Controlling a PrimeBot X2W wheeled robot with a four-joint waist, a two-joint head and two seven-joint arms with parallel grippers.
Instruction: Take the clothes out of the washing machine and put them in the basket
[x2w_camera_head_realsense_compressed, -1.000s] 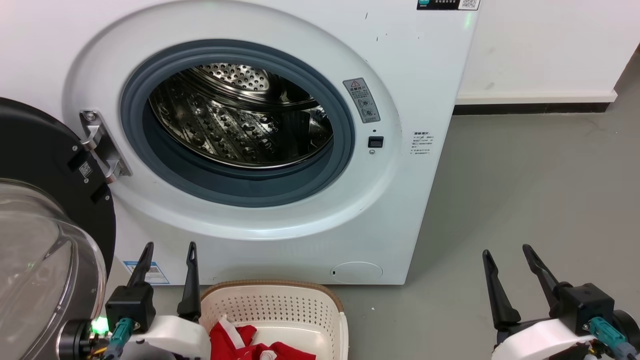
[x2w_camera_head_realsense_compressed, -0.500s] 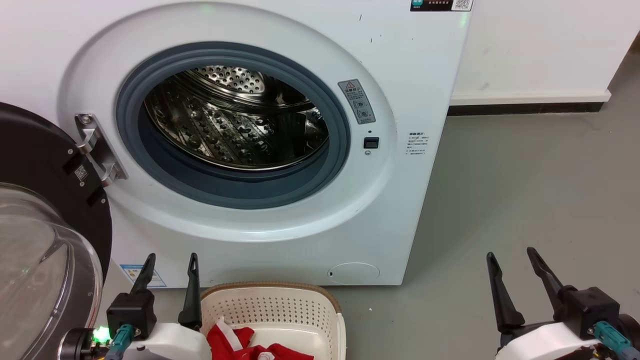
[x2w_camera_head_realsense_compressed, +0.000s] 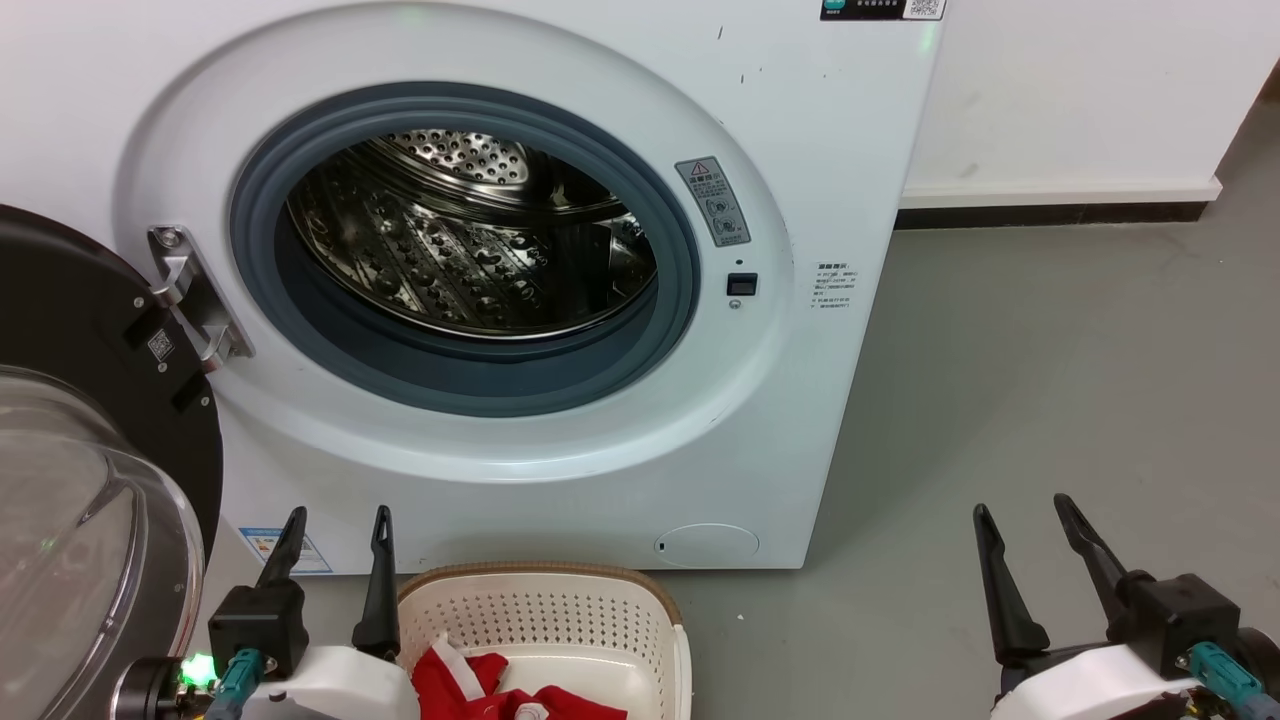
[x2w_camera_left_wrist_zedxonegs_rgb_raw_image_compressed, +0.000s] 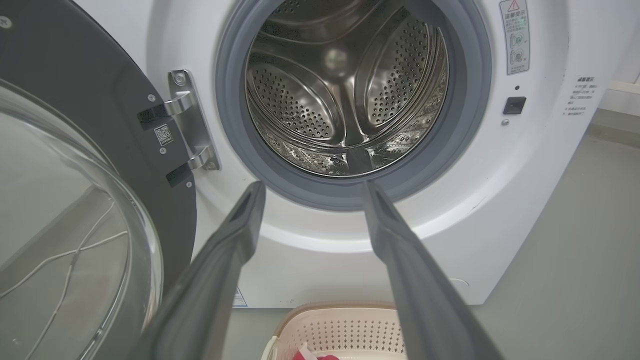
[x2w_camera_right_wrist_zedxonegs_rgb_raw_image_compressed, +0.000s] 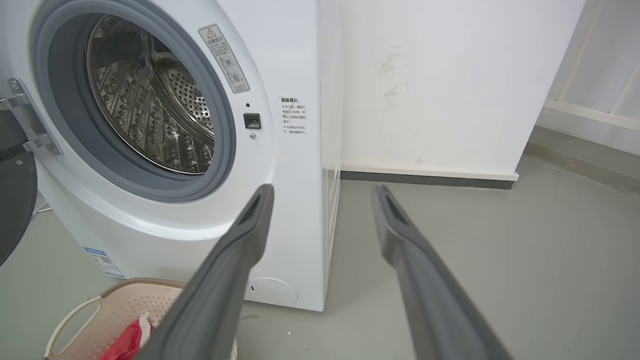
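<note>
No change in the last second beyond slight camera shift. Drum (x2w_camera_head_realsense_compressed: 470, 240) looks bare; clothes (x2w_camera_head_realsense_compressed: 475, 688) lie in basket (x2w_camera_head_realsense_compressed: 540, 610). Left hand (x2w_camera_head_realsense_compressed: 339, 512) and right hand (x2w_camera_head_realsense_compressed: 1022, 505) spread, empty. Unloading appears complete.

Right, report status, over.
Left hand and right hand open, holding nothing. Red clothes in basket; drum bare steel where visible. Door open wide, nothing in the way.
</note>
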